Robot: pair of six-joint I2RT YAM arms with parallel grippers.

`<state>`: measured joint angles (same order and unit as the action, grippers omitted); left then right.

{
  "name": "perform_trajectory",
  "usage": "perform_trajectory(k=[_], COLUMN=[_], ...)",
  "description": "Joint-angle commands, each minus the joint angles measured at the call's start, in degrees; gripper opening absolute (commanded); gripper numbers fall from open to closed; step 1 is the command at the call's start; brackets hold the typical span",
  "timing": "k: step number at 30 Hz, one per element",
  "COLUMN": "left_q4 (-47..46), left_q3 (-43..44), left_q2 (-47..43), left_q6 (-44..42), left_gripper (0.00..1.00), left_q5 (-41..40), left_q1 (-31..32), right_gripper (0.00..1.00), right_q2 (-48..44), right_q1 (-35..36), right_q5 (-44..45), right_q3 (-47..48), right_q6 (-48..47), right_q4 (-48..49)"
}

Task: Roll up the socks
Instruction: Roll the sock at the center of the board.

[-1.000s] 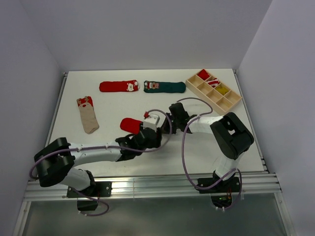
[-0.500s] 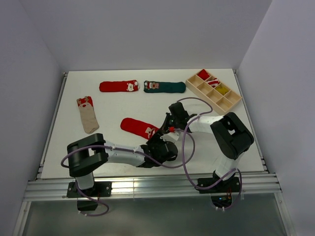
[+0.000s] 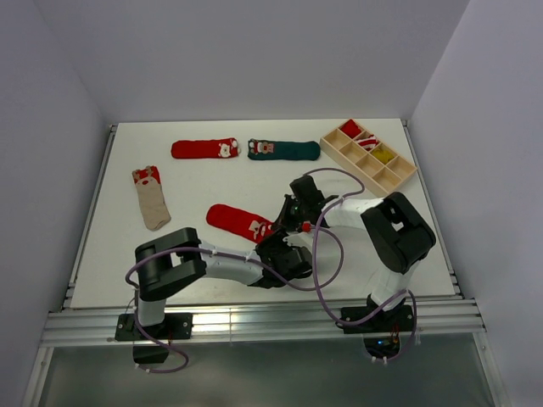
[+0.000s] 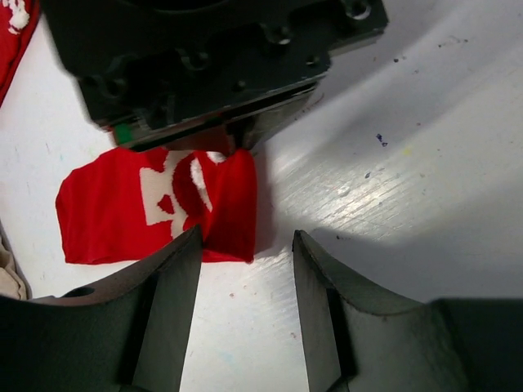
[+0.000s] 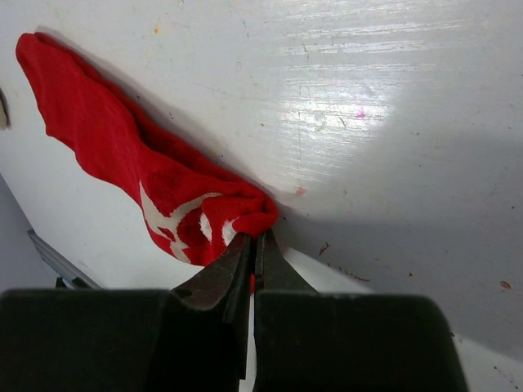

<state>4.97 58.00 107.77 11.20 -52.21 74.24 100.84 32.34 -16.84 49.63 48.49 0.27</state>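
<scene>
One sock (image 3: pixel 237 219), red with a white figure at one end, lies toward the near middle of the tabletop (image 3: pixel 204 182), between the two arms' ends. The right tool (image 5: pixel 253 245) is closed to a slit on a small fold at the figured end, a sliver of red showing between its fingers, and that corner seems raised a little off the surface. The left tool (image 4: pixel 245 253) is about half open and holds nothing. It faces the same end of the sock, but I cannot tell whether it touches the cloth. I judge the sock light, soft and limp. It will sag and crease wherever it is unsupported, should not slip much in the pads, and cannot break. A single pinch will likely bunch it, so a roll is best started with a hold across the end's full width, both layers together, the free length left lying on the tabletop.
</scene>
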Motion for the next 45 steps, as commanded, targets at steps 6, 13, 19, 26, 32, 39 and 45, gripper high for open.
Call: perform_trajectory(k=[6,13,19,26,32,39,45], left_q4=[3.6,4.8,8.9,16.6,17.4,14.6,10.4], left_q3=[4.3,5.5,6.6,9.4,8.5,7.0,4.0], left_q2=[4.6,6.6,8.5,12.0,11.5,8.4,1.2], left_q6=[-0.5,-1.5,0.3,5.9,9.3,9.0,11.2], left_gripper=[0.52,0.5,0.43,0.36,0.13,0.0,0.01], left_q5=[-1.6,-2.5,-3.0,-4.3,-1.2,3.2,16.3], left_q1=[-0.1,-0.8,-1.6,-2.7,-3.7,-4.1,-7.1], right_gripper=[0.0,0.0,0.0,0.0,0.0,0.0,0.18], right_q2=[2.0,3.1,3.3,3.1,2.7,0.9,-3.8], right_q1=[-0.1,-0.1,-0.1,-0.1,-0.1,-0.1,-0.6], right_q5=[-0.1,-1.1,-1.2,-1.2,-1.5,-1.1,0.9], right_q3=[2.7,2.8,3.2,3.5,3.3,2.8,1.2], right_q6=[-0.9,-0.6,-0.7,-0.8,-0.8,-1.2,-2.3], right_q4=[-2.0,-1.5,-1.9,-2.3,-2.0,-1.7,-0.6])
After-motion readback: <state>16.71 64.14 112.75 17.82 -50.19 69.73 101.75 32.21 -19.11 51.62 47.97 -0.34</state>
